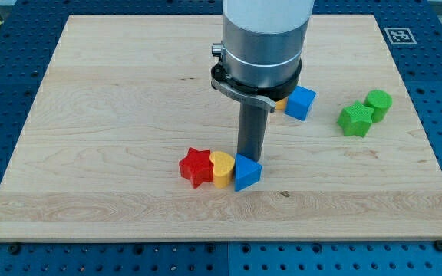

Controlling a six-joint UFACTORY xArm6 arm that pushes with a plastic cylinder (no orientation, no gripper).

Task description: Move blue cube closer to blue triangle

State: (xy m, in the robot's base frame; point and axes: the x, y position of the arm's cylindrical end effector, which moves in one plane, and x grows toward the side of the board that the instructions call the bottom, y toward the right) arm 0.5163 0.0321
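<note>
The blue cube (301, 102) sits right of the board's middle, just right of the arm's grey body. A yellow block (282, 103) peeks out beside it, mostly hidden. The blue triangle (246, 172) lies lower, near the board's centre, at the right end of a touching row with a yellow heart (222, 168) and a red star (196, 166). My tip (249, 159) stands just behind the blue triangle's upper edge, touching or nearly touching it. The cube is up and to the right of the tip.
A green star-like block (356, 119) and a green round block (378, 103) sit together at the view's right. The wooden board (113, 92) lies on a blue perforated table. A marker tag (400, 34) is at the board's top right corner.
</note>
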